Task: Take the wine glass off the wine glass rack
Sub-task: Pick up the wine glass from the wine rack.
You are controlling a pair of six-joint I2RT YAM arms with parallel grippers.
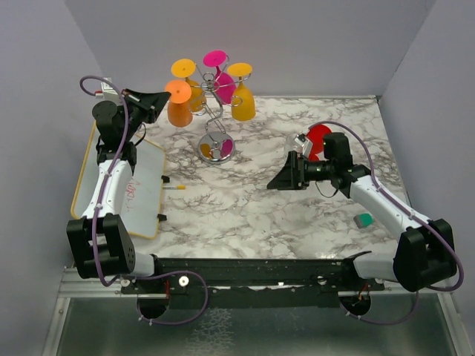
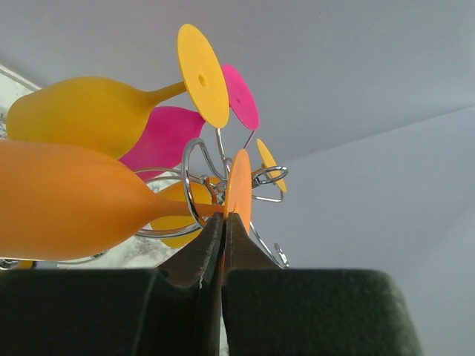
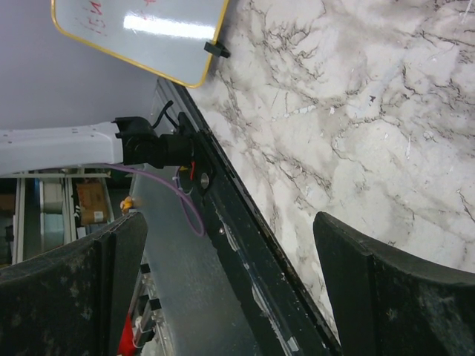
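The chrome wine glass rack [image 1: 216,149] stands at the back of the marble table, with several coloured glasses hanging upside down from its curled arms [image 2: 194,185]. The orange wine glass [image 1: 178,104] hangs on the rack's left side. My left gripper [image 1: 165,100] is level with its foot disc. In the left wrist view the jaws [image 2: 224,216] are pressed together on the edge of the orange foot, and the orange bowl [image 2: 74,196] is to the left. My right gripper [image 1: 282,180] hovers open over the table's middle right. Nothing sits between its fingers [image 3: 230,222].
A yellow glass [image 1: 194,85], a magenta glass [image 1: 221,74] and an amber glass [image 1: 242,100] hang on the same rack. A whiteboard [image 1: 141,185] lies at the left with a marker [image 1: 174,187] beside it. A red object [image 1: 319,137] and a green eraser [image 1: 363,220] are at the right.
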